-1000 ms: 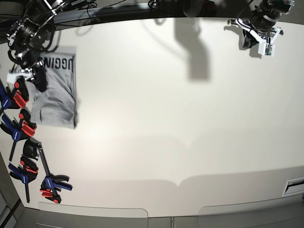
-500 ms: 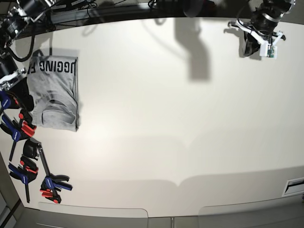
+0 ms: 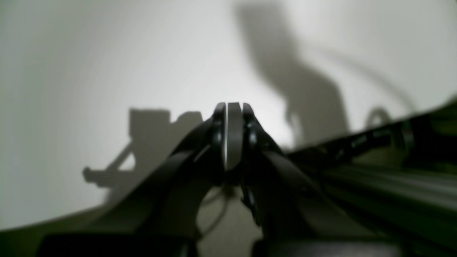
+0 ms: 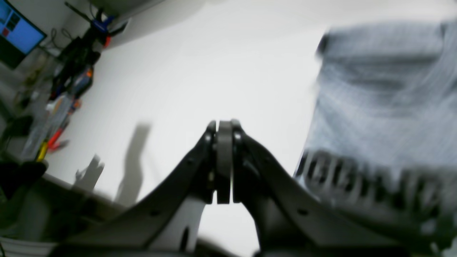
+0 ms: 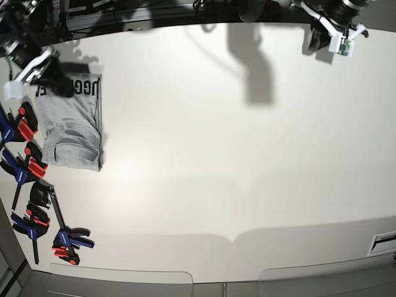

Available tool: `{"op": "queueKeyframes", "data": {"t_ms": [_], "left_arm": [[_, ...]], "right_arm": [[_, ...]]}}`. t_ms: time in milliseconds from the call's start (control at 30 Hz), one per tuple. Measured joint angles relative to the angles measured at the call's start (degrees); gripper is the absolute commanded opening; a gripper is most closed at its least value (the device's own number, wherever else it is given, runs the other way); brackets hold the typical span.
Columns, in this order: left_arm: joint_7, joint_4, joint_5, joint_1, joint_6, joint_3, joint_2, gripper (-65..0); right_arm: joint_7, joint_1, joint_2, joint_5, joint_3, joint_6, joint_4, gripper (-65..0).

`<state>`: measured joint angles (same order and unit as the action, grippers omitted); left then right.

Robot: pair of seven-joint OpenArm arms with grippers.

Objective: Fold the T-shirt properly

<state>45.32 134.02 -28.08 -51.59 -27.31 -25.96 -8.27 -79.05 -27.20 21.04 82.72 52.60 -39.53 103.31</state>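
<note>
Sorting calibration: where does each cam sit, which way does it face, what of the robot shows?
Base: overhead, looking down on the table; both arms at the far corners, T-shirt and clamps at its left edge.
Left wrist: behind the shut left gripper, facing bare table and shadows.
Right wrist: behind the shut right gripper, facing the lettered T-shirt.
Shared: base and right wrist both show the T-shirt.

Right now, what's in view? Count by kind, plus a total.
T-shirt: 1
Claws: 2, the left claw and the right claw
Clamps: about 4; they overlap, so the count is unsure
Total: about 7
</note>
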Motion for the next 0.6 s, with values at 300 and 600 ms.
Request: {"op": "queueKeyframes", "data": {"t_ms": [300,600], "left_arm": [[6.0,0.0,-0.2,-9.0,0.0,0.0,0.0,-65.0],[13.6,0.0,-0.2,-16.0,0.0,0.0,-0.3,-65.0]], "right_arm": [[-1.6,-15.6,-2.5,-0.1,-15.8,0.0,0.0,-65.0],[4.0,-26.1,-2.9,-15.9,-34.0,0.0,0.0,-65.0]]}}
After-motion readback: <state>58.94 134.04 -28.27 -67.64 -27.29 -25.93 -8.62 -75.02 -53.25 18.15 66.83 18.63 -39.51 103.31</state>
